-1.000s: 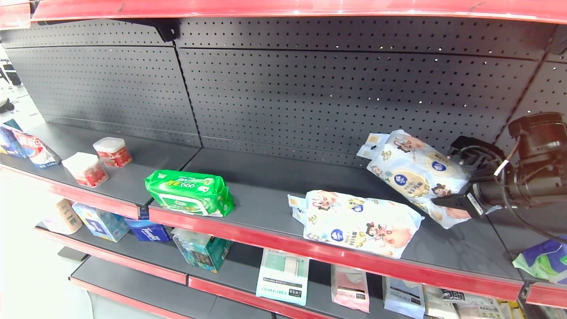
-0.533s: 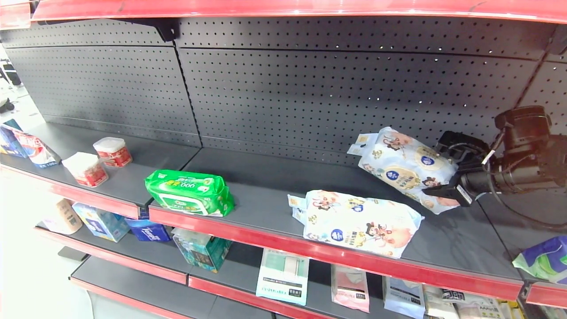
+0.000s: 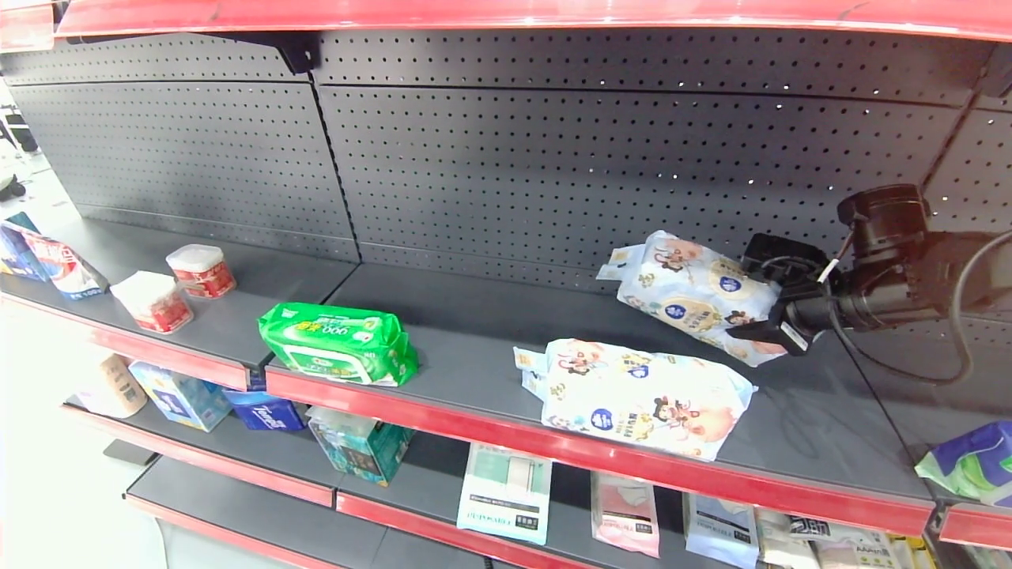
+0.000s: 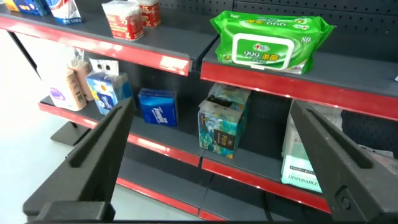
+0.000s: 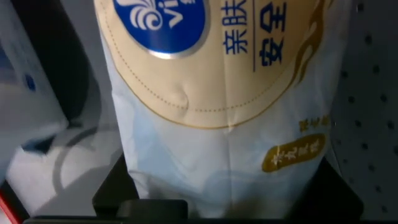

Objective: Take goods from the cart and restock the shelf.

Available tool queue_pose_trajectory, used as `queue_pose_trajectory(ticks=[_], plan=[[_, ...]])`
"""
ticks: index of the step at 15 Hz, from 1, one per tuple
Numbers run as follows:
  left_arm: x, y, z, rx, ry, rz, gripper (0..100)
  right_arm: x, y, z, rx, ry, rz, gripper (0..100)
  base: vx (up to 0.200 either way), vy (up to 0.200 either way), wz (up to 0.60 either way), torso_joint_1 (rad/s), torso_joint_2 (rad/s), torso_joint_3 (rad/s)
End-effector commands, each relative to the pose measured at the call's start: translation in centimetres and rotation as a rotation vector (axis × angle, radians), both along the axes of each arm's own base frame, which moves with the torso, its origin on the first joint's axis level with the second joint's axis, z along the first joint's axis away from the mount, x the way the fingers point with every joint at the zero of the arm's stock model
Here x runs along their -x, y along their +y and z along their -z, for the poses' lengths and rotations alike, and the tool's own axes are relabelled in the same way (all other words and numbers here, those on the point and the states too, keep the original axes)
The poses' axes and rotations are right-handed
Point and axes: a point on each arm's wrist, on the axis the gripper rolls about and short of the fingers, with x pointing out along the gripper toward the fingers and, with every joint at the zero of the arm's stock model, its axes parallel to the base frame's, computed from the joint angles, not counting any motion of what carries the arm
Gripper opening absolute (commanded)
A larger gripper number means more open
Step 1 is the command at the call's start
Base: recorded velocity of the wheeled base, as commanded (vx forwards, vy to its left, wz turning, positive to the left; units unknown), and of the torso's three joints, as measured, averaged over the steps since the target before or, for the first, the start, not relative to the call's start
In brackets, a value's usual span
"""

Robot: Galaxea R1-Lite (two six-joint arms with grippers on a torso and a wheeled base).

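While in right jaws, pack [image 3: 700, 296] lengthwise leftward

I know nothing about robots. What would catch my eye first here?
The right gripper clamps a pale blue, cartoon-printed soft pack, tilted, near the back of the dark metal shelf. A matching pack lies flat by the shelf's red front edge, and a bright green wipes pack sits further left.

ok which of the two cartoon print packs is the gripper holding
The rear cartoon pack, tilted by the pegboard and clamped in the right gripper. The front cartoon pack lies flat at the shelf edge, untouched.
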Motion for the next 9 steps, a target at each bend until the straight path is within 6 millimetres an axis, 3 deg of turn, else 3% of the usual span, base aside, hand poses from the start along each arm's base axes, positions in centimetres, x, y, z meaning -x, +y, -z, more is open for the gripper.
queue_pose_trajectory(ticks=[1,5,9], plan=[[0.0,0.0,0.0,0.0,0.0,-0.001,100,-0.7,1.1,0.6,-0.003,0.012,-0.027,0,0.0,0.0,0.0,0.0,0.0,0.0],[0.0,0.0,0.0,0.0,0.0,0.0,100,-1.3,3.3,1.8,0.001,0.042,-0.087,0,0.0,0.0,0.0,0.0,0.0,0.0],[0.0,0.0,0.0,0.0,0.0,0.0,100,-1.8,3.4,2.4,0.036,0.05,-0.063,0,0.0,0.0,0.0,0.0,0.0,0.0]])
